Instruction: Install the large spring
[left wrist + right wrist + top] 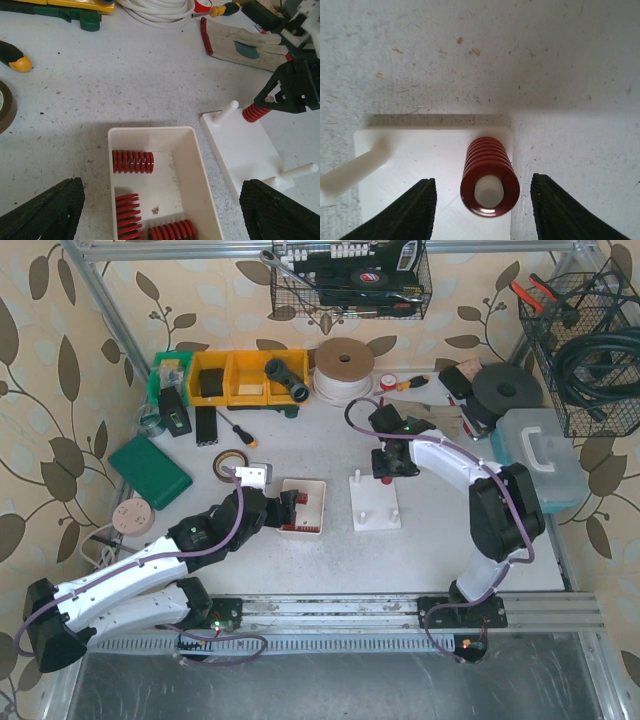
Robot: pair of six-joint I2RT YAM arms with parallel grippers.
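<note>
Starting with the top external view, the left gripper (285, 508) hangs over the near-left side of a white tray (305, 482) that holds red springs. The right gripper (385, 468) points down over the far edge of the white peg base (375, 512), which lies just right of the tray. From this height, it is not possible to tell whether either tool is apart or together.

Left wrist view: the left gripper (160, 217) stands wide apart and holds nothing. Its two black fingers (45, 210) occupy the lower corners of the view. The tray (150, 132) lies between them with three red springs flat on its floor: one (132, 161) across the far end, one (128, 215) at the near left and one (172, 231) at the near edge. The peg base (240, 150) lies just beside the tray on the right. The large red spring (255, 112) stands upright at the far corner of the base, directly under the right gripper (295, 90). Three bare pegs (225, 111) (297, 172) stand elsewhere on the base. A work glove (240, 42) lies on the table beyond.

Right wrist view: the large red spring (489, 167) is seated over a white peg (489, 192), whose tip shows inside the top coil. Its lower coils reach the base plate at the far right corner. The right gripper (482, 200) is apart, with one finger (412, 212) on each side of the spring. A clear gap shows on both sides, so neither finger touches the coils. A bare peg (350, 175) stands to the left.
</note>
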